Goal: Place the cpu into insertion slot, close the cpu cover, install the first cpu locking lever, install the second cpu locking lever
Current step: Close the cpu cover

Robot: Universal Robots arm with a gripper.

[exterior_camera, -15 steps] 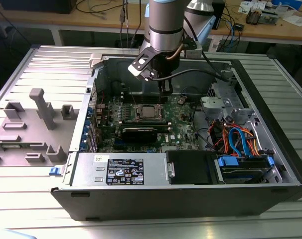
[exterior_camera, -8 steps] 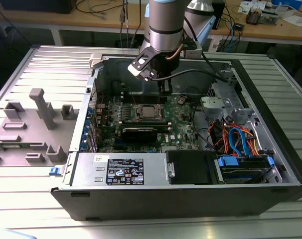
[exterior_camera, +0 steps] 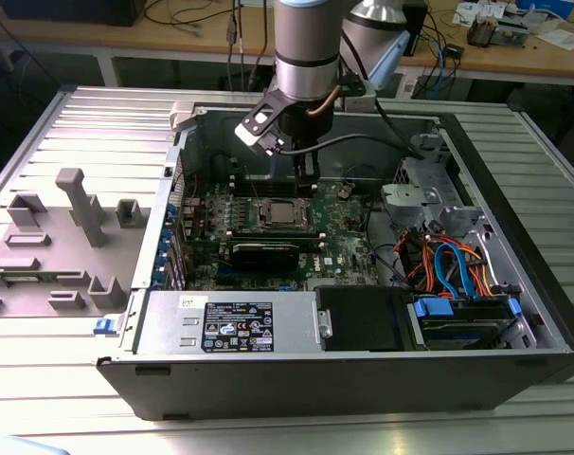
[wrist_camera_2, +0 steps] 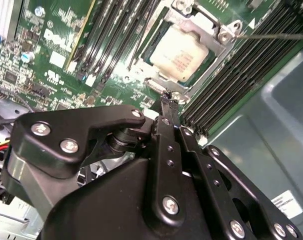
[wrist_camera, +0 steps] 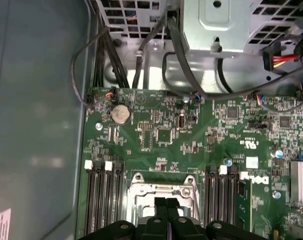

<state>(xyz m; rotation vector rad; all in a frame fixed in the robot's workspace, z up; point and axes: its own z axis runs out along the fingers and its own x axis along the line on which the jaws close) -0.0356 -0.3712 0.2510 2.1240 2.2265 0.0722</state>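
The jaws are pressed together, with only a thin seam between them and nothing visible in their grip. The gripper [exterior_camera: 308,174] hangs from the arm inside an open computer case [exterior_camera: 363,384] that lies on its side on a ribbed metal table [exterior_camera: 41,389]. In both wrist views its closed tip [wrist_camera_2: 166,102] [wrist_camera: 166,202] sits right at the edge of the socket [wrist_camera_2: 158,85]; whether it touches the metal there cannot be told. The chip [wrist_camera_2: 177,50] lies flat in the socket, its pale metal top showing through the window of the cover plate [wrist_camera_2: 214,45], which is folded down around it. In the exterior view the chip [exterior_camera: 285,214] sits near the middle of the green circuit board [exterior_camera: 349,251], just in front of the gripper. A thin metal rod [wrist_camera_2: 271,35] runs from one corner of the cover plate out over the long black memory slots [wrist_camera_2: 241,70]. More memory slots [wrist_camera: 99,200] flank the socket on both sides in the first wrist view, where a round coin battery [wrist_camera: 120,114] sits on the board further out, near a bundle of dark cables [wrist_camera: 181,60]. Towards the exterior view's right, blue and orange cables [exterior_camera: 453,265] loop inside the case. On the exterior view's left, grey blocks [exterior_camera: 79,204] stand on the table beside the case.
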